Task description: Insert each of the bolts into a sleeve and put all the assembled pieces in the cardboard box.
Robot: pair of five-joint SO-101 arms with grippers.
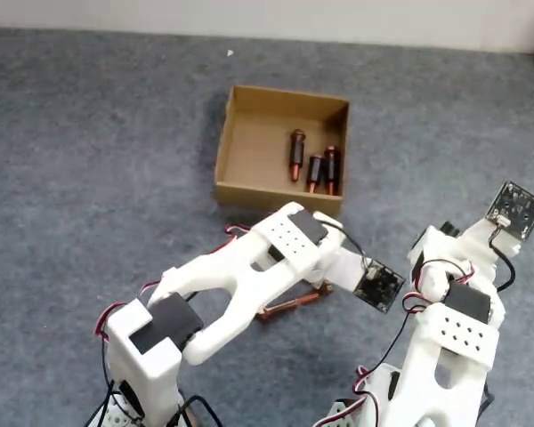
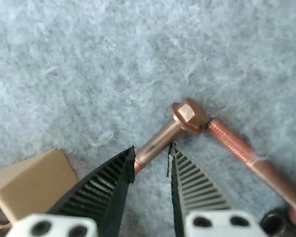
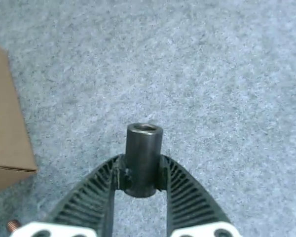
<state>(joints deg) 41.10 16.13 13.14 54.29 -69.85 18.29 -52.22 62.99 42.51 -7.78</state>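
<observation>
A: Biggest first. Grey carpeted surface, everything sits on it.

B: Then two white arms. Left arm stretches low toward the box's near wall. Right arm is off to the side, well apart from the box.

A: Box?

B: Open brown cardboard box, square, top open, just beyond the left arm. Three assembled copper-and-black pieces lie on its floor, close together, nearer the wall on the right arm's side.

A: Left gripper?

B: Black ribbed fingers, narrowly parted, low over the surface, near a box corner. They straddle the threaded end of a copper-coloured hex-head bolt. That end touches one finger. A sliver of gap shows at the other finger, so no pinch.

A: How does the bolt lie?

B: Flat on the surface, flanged head pointing away from the left gripper. A second copper-coloured bolt lies beside it. Its threaded tip is right at that head, touching or nearly, and the two make a V.

A: Right gripper?

B: Clamped on a dark cylindrical metal sleeve, one finger on each side. The sleeve sticks out past the fingertips, open bore showing at its free end. The box wall is off to one side.
</observation>
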